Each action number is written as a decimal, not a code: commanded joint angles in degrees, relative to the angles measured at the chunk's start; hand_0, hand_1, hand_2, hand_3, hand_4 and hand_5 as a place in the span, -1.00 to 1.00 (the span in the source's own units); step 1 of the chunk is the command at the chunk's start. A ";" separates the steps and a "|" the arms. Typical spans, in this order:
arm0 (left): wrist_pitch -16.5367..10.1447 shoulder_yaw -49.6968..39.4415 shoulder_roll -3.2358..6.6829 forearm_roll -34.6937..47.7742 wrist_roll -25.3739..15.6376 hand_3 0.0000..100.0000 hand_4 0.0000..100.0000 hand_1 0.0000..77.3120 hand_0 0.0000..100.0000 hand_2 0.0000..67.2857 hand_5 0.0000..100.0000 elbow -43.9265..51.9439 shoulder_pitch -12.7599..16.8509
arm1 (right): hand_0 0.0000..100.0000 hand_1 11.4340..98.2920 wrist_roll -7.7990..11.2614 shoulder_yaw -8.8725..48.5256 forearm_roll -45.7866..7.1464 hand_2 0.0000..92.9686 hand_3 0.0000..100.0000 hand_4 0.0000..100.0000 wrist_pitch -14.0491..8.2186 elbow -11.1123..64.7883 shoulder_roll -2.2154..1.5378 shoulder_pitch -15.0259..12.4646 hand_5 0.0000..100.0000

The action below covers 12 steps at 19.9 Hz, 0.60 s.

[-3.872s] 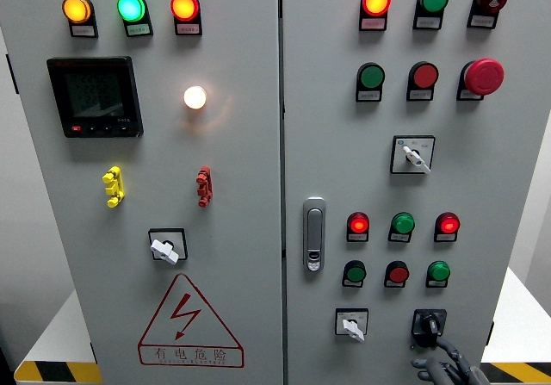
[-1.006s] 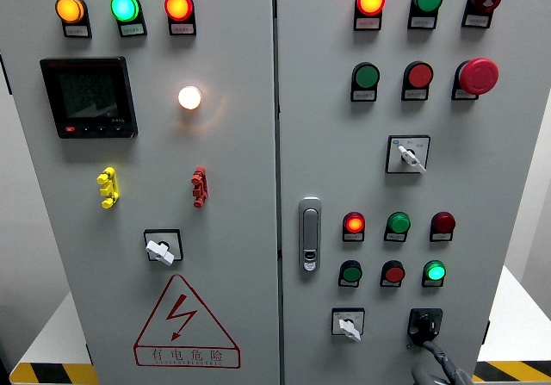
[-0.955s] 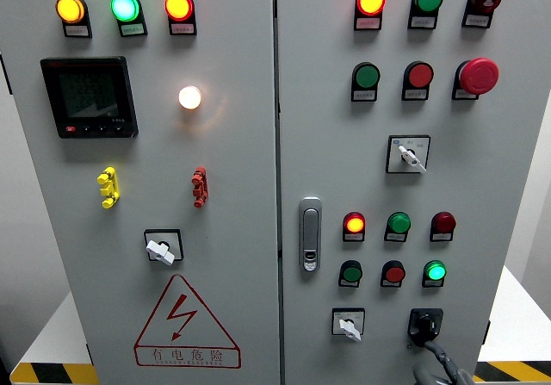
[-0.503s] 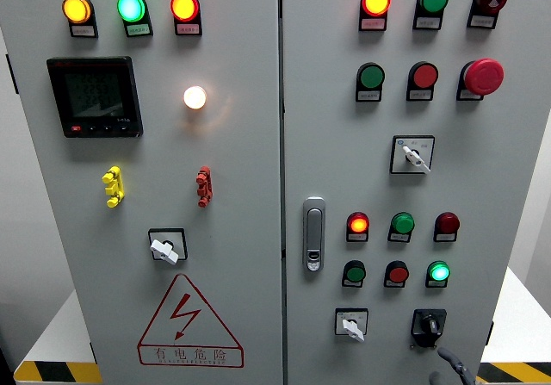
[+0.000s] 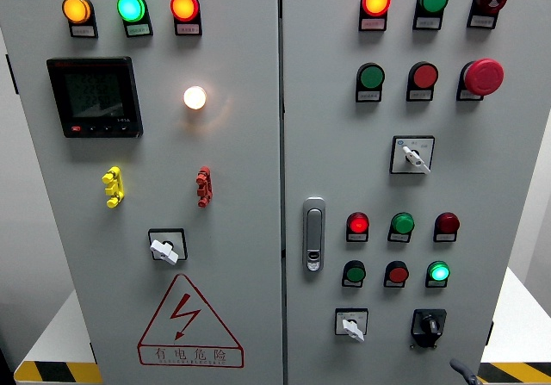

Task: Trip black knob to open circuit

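**Hand lowered away from the black knob**

We saw that our right hand (image 5: 462, 370) had dropped since half a second before; only a grey tip showed at the bottom edge, so we could not tell the state of its fingers. The black knob (image 5: 428, 324) sat free at the lower right of the right door (image 5: 516, 178), beside the white selector (image 5: 351, 325). Its handle stood nearly upright, long axis vertical. The green lamp (image 5: 440, 271) above it was lit.

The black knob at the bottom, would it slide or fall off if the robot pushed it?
Probably neither. The black knob sits in a square plate fixed on the cabinet door, so it likely only twists. Its raised bar looks stiff, good for gripping. The right hand shows only at the bottom edge.
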 commanded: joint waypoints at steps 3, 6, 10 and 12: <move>0.00 -0.04 0.00 0.01 0.00 -0.57 -0.87 -0.92 -1.00 -0.62 -0.97 0.03 0.01 | 0.58 -0.26 0.00 0.20 -1.29 -0.81 0.02 -0.05 -1.03 0.15 0.05 -0.76 0.45; 0.00 0.05 0.00 0.01 0.00 -0.57 -0.87 -0.91 -1.00 -0.62 -0.97 0.03 0.01 | 0.59 -0.24 0.09 0.37 -1.38 -0.80 -0.07 -0.16 -1.21 0.15 0.23 -1.90 0.36; 0.00 -0.04 0.00 0.01 0.00 -0.57 -0.87 -0.91 -1.00 -0.62 -0.97 0.03 0.01 | 0.60 -0.23 0.09 1.51 -1.38 -0.78 -0.19 -0.30 -1.21 0.15 0.14 -2.61 0.18; 0.00 0.05 -0.09 0.01 0.00 -0.57 -0.87 -0.91 -1.00 -0.62 -0.97 0.03 0.01 | 0.63 -0.27 0.18 1.78 -1.47 -0.77 -0.22 -0.35 -1.21 0.15 0.14 -2.96 0.13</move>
